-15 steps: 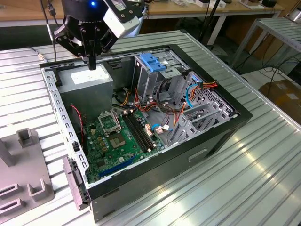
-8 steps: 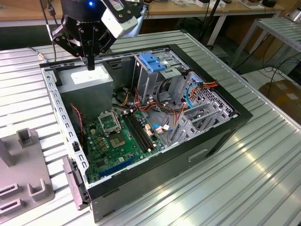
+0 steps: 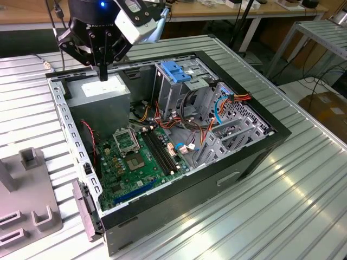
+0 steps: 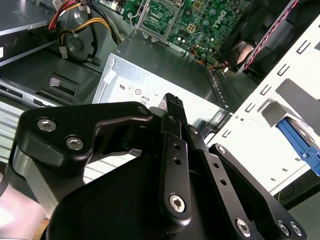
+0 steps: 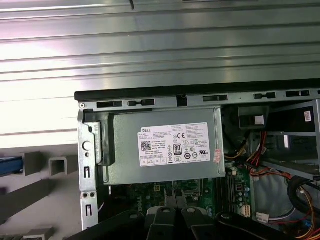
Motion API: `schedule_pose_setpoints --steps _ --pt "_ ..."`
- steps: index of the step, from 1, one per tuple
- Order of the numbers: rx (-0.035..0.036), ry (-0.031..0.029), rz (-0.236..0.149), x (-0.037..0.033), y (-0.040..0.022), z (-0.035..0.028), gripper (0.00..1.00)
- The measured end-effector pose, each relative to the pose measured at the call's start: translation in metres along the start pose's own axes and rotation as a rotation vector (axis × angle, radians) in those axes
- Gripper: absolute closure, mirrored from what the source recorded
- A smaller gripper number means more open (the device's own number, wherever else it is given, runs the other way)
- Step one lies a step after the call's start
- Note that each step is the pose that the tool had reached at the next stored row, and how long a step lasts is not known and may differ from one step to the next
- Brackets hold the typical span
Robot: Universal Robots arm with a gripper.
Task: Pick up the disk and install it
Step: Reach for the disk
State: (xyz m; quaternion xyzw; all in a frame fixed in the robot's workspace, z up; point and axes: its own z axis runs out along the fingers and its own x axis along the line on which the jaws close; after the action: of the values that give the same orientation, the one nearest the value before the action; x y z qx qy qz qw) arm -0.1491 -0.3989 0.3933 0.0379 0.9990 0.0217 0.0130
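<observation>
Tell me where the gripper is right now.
The gripper hangs over the grey power-supply box in the open computer case, toward the exterior view's left of the blue latch.

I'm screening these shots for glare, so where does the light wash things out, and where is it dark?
Exterior view: glare streaks on the ribbed metal table, computer case interior dark beside and below the power supply. First wrist view: the table beside the case washes to white; the power supply label shows no glare. Second wrist view: the black gripper looks dark against the lit power supply.
</observation>
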Motion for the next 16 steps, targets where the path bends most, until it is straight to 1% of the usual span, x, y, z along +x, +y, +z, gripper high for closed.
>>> schedule_pose_setpoints --steps 16 --pt "0.0000 0.0000 0.000 0.0073 -0.0006 -0.0002 0.89"
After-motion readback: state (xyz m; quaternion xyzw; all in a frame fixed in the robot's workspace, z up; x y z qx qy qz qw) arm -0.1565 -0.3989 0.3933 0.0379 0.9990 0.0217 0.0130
